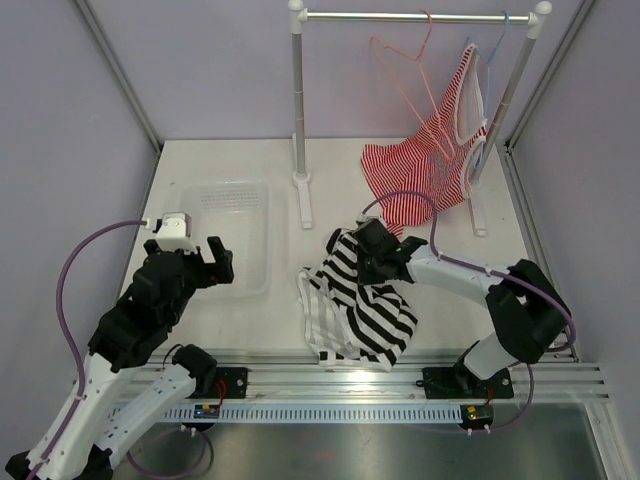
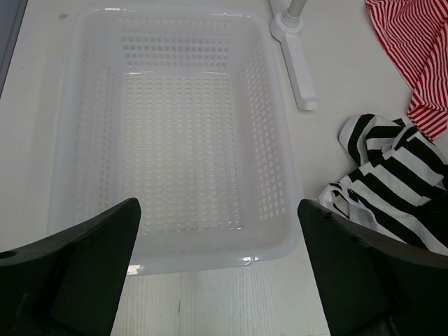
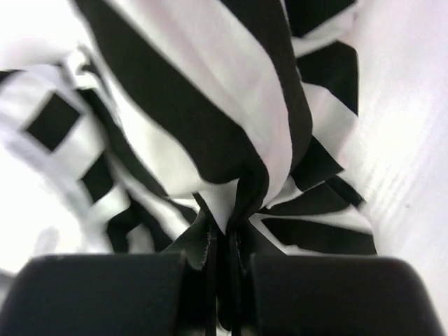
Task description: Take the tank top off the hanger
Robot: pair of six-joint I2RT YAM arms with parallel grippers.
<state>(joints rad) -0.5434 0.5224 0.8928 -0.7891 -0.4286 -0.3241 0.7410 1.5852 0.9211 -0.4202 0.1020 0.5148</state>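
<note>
The black and white striped tank top [image 1: 355,300] lies crumpled on the table in front of the rack, off the hanger. My right gripper [image 1: 368,252] is shut on a fold of it at its far edge; the wrist view shows the fabric [image 3: 210,126] pinched between the shut fingers. The pink wire hanger [image 1: 405,65] hangs bare on the rack's rail. My left gripper [image 1: 210,262] is open and empty, over the near edge of the white basket [image 2: 84,140]. The tank top also shows at the right of the left wrist view [image 2: 392,178].
A red-and-white striped top [image 1: 425,165] hangs from a pale blue-white hanger [image 1: 490,60] on the rack [image 1: 420,16] and drapes onto the table. The rack's left post [image 1: 298,100] and foot [image 2: 297,59] stand beside the basket.
</note>
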